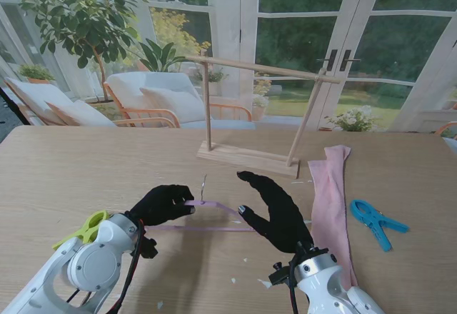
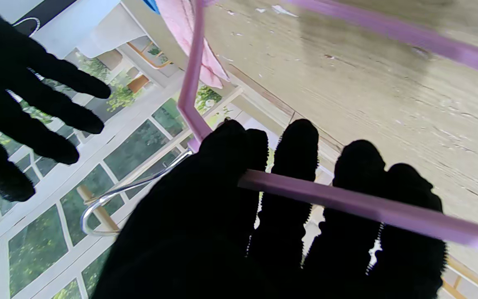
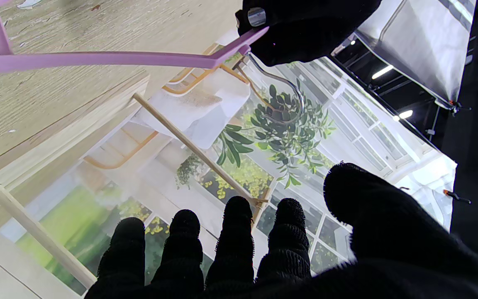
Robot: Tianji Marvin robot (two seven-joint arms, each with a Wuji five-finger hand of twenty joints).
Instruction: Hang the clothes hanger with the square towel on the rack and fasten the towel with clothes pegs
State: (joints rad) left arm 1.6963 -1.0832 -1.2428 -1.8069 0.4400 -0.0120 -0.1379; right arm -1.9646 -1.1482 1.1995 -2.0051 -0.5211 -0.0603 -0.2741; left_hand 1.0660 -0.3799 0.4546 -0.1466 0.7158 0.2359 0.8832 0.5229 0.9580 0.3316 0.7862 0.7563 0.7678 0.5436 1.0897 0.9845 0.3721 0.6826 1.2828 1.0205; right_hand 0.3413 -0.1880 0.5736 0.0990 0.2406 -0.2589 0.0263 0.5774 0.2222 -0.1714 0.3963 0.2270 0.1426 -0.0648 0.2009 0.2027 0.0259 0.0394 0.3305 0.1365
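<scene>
A purple clothes hanger [image 1: 214,214] with a metal hook [image 1: 203,188] is lifted at its neck, and my left hand [image 1: 163,204] is shut on it near the hook. The left wrist view shows the hanger bar [image 2: 347,203] across my fingers [image 2: 297,166] and its hook [image 2: 110,199]. My right hand [image 1: 275,210] is open beside the hanger's right end, fingers spread, holding nothing. The right wrist view shows the hanger [image 3: 98,58] and its hook [image 3: 288,99]. The pink towel [image 1: 330,200] lies flat on the table to the right. The wooden rack [image 1: 257,114] stands farther back, bare.
A blue peg [image 1: 377,221] lies right of the towel. A yellow-green peg [image 1: 89,227] sits by my left wrist. The wooden table [image 1: 86,171] reaches back to glass doors, and small white scraps lie near my right forearm.
</scene>
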